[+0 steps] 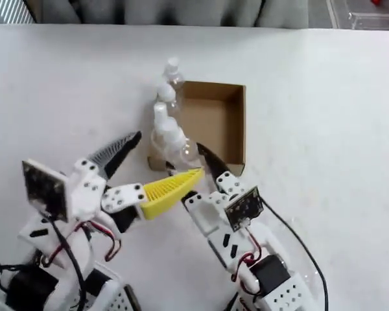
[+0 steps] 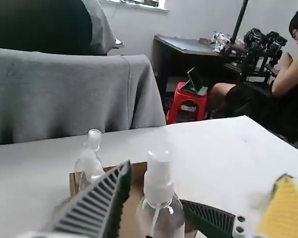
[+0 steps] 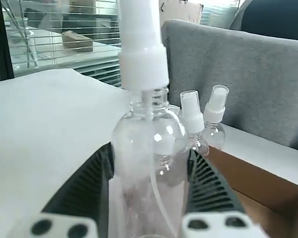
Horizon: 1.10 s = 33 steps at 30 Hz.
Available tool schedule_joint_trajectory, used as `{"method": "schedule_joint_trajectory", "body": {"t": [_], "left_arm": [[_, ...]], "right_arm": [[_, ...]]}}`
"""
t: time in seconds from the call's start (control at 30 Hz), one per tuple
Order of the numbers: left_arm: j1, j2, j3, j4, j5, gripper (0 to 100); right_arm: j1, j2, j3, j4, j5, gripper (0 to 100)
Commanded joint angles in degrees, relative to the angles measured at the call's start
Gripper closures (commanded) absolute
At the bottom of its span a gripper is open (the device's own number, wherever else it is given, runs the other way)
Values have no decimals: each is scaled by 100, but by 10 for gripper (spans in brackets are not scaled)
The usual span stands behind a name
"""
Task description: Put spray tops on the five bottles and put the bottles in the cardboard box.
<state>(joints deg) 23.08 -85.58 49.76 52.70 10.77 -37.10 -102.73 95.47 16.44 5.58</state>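
Note:
A clear bottle [image 3: 145,148] with a white spray top stands upright, and my right gripper [image 3: 148,168] is shut on its body. In the high view this bottle [image 1: 174,141] is at the near left corner of the cardboard box [image 1: 214,120], with the right gripper [image 1: 189,161] in front of it and to the right. My left gripper [image 1: 168,155] is open, its black finger [image 1: 117,152] left of the bottle and its yellow finger [image 1: 172,188] in front. In the left wrist view the bottle [image 2: 159,198] stands between the black finger [image 2: 99,203] and the yellow finger [image 2: 285,208].
Three more bottles with spray tops [image 1: 165,94] stand in a row along the box's left wall; whether they are inside it I cannot tell. Two of them [image 3: 193,124] show behind the held one. The white table [image 1: 324,129] spreads around the box.

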Motion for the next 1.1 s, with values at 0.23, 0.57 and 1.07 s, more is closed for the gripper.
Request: {"method": "schedule_joint_trajectory", "body": {"t": [0.23,0.57,1.07], "left_arm": [[-1086,-101,-53,466,-18,589],[-2554,-110,316,2198,-26,589],[-2563,-110,2418,1292,0,590]], "right_arm": [[277,-48,132,-75,-53,984],[1033,-48,105,-690,-53,984],[1789,13,-677,-927,-862,984]]}}
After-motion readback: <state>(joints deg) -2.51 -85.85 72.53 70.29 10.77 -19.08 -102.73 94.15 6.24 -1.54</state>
